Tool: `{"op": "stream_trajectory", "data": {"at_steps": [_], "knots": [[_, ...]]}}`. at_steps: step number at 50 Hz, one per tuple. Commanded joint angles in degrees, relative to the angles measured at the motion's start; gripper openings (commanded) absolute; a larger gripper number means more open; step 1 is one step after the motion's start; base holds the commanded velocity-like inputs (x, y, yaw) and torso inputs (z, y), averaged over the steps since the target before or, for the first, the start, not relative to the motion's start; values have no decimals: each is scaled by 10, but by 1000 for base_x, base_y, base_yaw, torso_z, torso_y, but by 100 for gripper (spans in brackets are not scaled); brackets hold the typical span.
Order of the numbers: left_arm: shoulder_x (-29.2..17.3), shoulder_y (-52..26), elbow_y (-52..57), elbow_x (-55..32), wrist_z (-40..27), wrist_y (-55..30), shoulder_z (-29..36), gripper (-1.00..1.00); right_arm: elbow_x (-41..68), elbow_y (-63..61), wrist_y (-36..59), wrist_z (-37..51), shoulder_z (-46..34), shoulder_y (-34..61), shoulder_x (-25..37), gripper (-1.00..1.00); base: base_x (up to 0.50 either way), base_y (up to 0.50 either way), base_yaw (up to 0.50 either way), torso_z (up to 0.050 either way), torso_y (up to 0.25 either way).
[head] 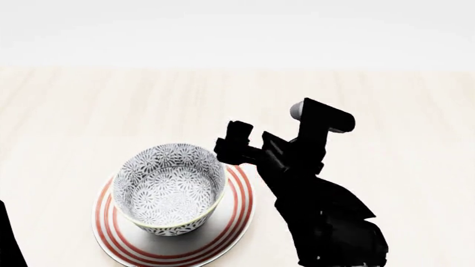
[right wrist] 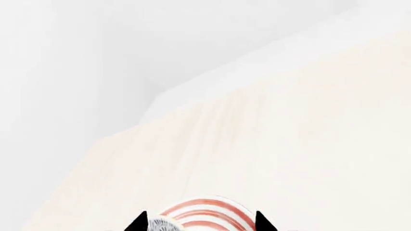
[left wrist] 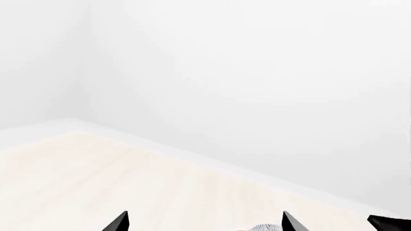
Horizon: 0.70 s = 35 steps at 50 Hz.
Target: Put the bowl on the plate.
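Observation:
In the head view the bowl (head: 169, 188), white with a dense grey-black floral pattern, stands upright in the plate (head: 236, 214), which is white with red rings. My right gripper (head: 251, 137) hovers just right of the bowl's rim, open and holding nothing. Its own camera shows the two black fingertips (right wrist: 136, 223) wide apart, with the plate (right wrist: 212, 217) and a sliver of the bowl (right wrist: 161, 225) between them. The left gripper (left wrist: 204, 224) is open too, with a bit of the bowl (left wrist: 264, 227) by one fingertip (left wrist: 289, 222).
A pale wooden tabletop (head: 386, 111) stretches around the plate, ending at a white wall (head: 237, 33) behind. A dark part of my left arm (head: 8, 239) shows at the head view's lower left edge.

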Motion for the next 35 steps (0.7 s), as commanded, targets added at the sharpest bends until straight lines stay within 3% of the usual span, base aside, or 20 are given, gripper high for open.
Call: {"op": "stream_trajectory", "data": {"at_steps": [1,5,11,28,35], "knots": [[-3,-3,4,-8,-4,-2,-1,100,88,-443,-117,171,98,-177,141,100,0,0,0,0,0],[-3,-8,3,-5,-5,-3,5,100,140,-608,-129,218,153,-270,204,100,0,0,0,0,0],[-4,-20,-3,-1,-6,-7,12,100,173,-715,-158,247,216,-349,255,100,0,0,0,0,0],[-7,-38,-16,4,-2,-3,23,100,208,-911,-170,288,306,-487,359,100,0,0,0,0,0],[-9,-31,-11,1,6,10,22,100,162,-1021,-175,293,344,-584,405,100,0,0,0,0,0]]}}
